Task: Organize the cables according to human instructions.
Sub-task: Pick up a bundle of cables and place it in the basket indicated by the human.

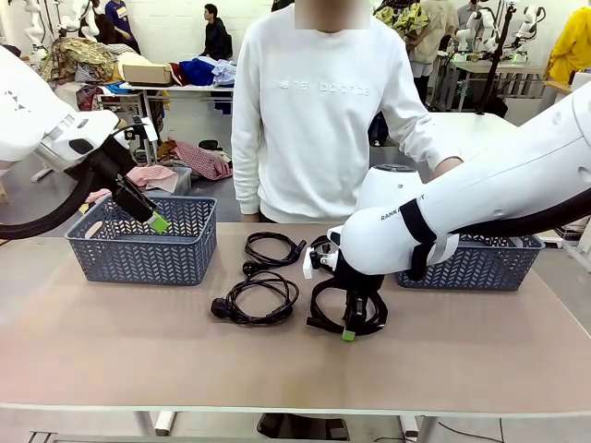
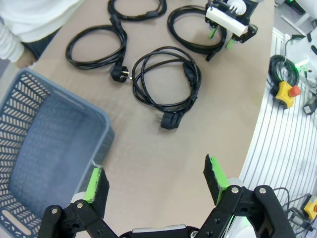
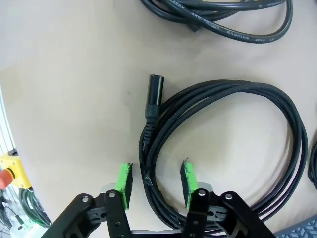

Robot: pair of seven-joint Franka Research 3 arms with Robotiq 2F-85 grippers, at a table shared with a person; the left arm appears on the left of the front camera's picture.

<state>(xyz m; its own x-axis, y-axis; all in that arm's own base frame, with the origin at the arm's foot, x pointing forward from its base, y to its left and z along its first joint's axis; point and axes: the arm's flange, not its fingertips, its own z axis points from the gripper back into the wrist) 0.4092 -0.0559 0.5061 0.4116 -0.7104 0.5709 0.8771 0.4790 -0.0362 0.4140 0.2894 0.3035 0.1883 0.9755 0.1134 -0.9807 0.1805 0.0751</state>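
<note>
Quick status: imo the task is barely started. All 4 cables (image 1: 222, 307) are out on the bench (image 1: 111, 341), none in a basket afaict. R gripper (image 1: 349, 332) is down on the braided cable (image 3: 223, 88), tips at or v close to the bench. In the R wrist view the green pads (image 3: 125, 181) sit either side of that coil's strand bundle, w/ a sliver of bench showing next to one pad. So it's straddling the cord, but I can't tell if it's properly clamped. L gripper (image 2: 156, 178) is well apart from all that, jaws wide apart w/ nothing between them, hanging over the rim of the left basket (image 1: 138, 254). What shows of that basket looks empty in the L wrist view. Out ahead of the L gripper's tips are the other 3: the nearest coil (image 2: 190, 74), the second coil (image 2: 121, 44) just beyond it, and the far coil (image 2: 136, 18) past that, next to the one the R gripper is on. The right basket (image 1: 480, 268) sits behind the R arm, can't see into it. The person (image 1: 314, 111) stands at the far side. I can't make out any pointing, so no idea which basket this cable is meant for. Left to do: grip + lift this one, bin it, then the other 3.
</note>
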